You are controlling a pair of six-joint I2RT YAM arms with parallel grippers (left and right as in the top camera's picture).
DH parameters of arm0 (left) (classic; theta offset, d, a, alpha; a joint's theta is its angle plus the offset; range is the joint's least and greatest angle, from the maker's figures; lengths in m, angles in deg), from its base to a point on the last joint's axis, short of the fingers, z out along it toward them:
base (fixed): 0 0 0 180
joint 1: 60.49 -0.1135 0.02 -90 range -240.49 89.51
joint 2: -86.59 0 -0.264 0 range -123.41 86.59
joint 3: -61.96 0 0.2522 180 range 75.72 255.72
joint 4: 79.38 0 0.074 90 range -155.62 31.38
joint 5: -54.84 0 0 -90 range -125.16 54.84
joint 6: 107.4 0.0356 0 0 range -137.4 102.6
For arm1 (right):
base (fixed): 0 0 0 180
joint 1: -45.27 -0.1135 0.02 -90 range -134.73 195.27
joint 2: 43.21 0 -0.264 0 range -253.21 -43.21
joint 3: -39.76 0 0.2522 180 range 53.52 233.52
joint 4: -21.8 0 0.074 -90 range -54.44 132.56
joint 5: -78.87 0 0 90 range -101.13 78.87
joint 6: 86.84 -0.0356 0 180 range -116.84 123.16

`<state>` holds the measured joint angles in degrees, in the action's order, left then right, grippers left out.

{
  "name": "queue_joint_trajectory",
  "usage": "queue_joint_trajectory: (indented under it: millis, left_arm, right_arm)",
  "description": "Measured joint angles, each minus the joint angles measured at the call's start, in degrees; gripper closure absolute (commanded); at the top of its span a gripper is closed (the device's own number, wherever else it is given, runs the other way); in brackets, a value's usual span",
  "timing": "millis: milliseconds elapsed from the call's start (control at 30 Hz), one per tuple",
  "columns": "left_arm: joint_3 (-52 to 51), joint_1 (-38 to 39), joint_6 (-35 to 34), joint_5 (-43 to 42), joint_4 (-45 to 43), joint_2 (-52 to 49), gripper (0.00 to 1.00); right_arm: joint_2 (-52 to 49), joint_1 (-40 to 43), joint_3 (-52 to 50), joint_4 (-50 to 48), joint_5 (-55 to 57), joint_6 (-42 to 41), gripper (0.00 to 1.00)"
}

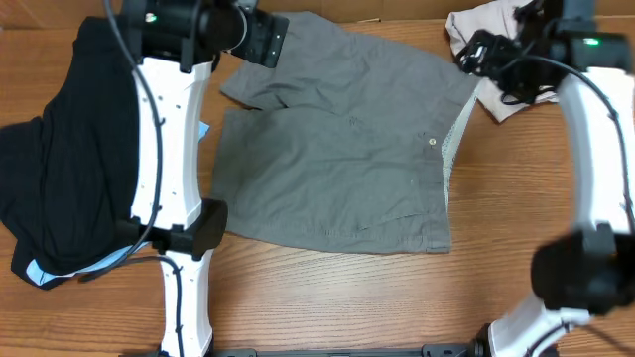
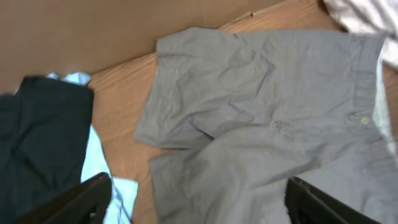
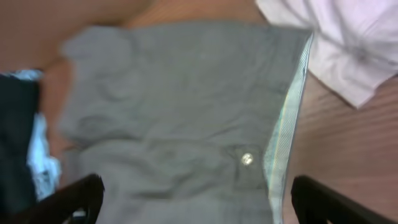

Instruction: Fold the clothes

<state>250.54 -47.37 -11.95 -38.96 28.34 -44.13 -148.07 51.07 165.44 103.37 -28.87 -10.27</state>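
Observation:
The clothes lie on the wooden table (image 1: 397,297). Large grey shorts (image 1: 337,159) are spread flat in the middle, with the waist button (image 1: 432,142) and pale waistband lining to the right. My left gripper (image 1: 268,40) hovers over their far left leg; in the left wrist view it (image 2: 199,205) is open above the grey cloth (image 2: 261,112), holding nothing. My right gripper (image 1: 474,55) is at the waistband's far corner. In the right wrist view it (image 3: 199,202) stands open over the shorts (image 3: 174,112), near the button (image 3: 247,159).
A black garment (image 1: 69,149) is heaped at the left, with a light-blue piece (image 1: 35,273) under it. A beige piece (image 1: 496,25) lies bunched at the far right corner. The left arm's white links (image 1: 174,149) stand between the black heap and the shorts.

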Motion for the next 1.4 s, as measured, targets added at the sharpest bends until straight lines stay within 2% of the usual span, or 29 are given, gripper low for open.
queue_joint_trajectory:
  millis: [300, 533, 800, 967, 1000, 1067, 1233, 1267, 1400]
  left_arm:
    - [0.63, -1.51, -8.44, -1.62, 2.69, 11.65, 0.00]
    - [-2.40, -1.51, -12.70, 0.94, 2.73, 16.94, 0.00]
    - [-29.16, -1.51, -19.50, 9.94, 2.86, 32.54, 0.00]
    - [-46.34, -1.51, -24.68, 10.45, 2.25, 34.47, 0.01]
    - [-50.05, -1.51, -26.10, 10.45, 1.84, 34.12, 0.03]
    - [-59.65, -1.51, -31.41, 10.34, -0.98, 32.76, 0.05]
    - [-74.51, -1.51, -44.13, 10.19, -10.29, 32.20, 0.08]
    - [-79.14, -1.51, -47.89, 9.97, -13.05, 32.17, 0.09]
    - [-89.66, -2.23, -55.19, 8.48, -20.37, 32.35, 0.14]
  right_arm:
    - [25.31, 0.00, 3.50, 13.46, 4.04, -6.16, 0.00]
    - [34.91, 0.00, 3.65, 27.98, 8.26, -12.63, 0.00]
    - [43.19, 0.00, -3.43, 29.29, 10.36, -18.12, 0.00]
    - [44.96, 0.00, -17.03, 29.31, 11.08, -20.65, 0.00]
    - [44.57, 0.00, -20.46, 29.31, 11.80, -21.59, 0.00]
    - [42.84, 0.00, -29.86, 28.79, 14.60, -25.09, 0.00]
    - [42.56, 0.00, -43.43, 21.42, 16.94, -33.14, 0.01]
    - [42.56, 0.00, -46.80, 18.53, 16.59, -34.93, 0.02]
    - [42.93, -0.02, -55.58, 7.58, 13.92, -37.90, 0.04]
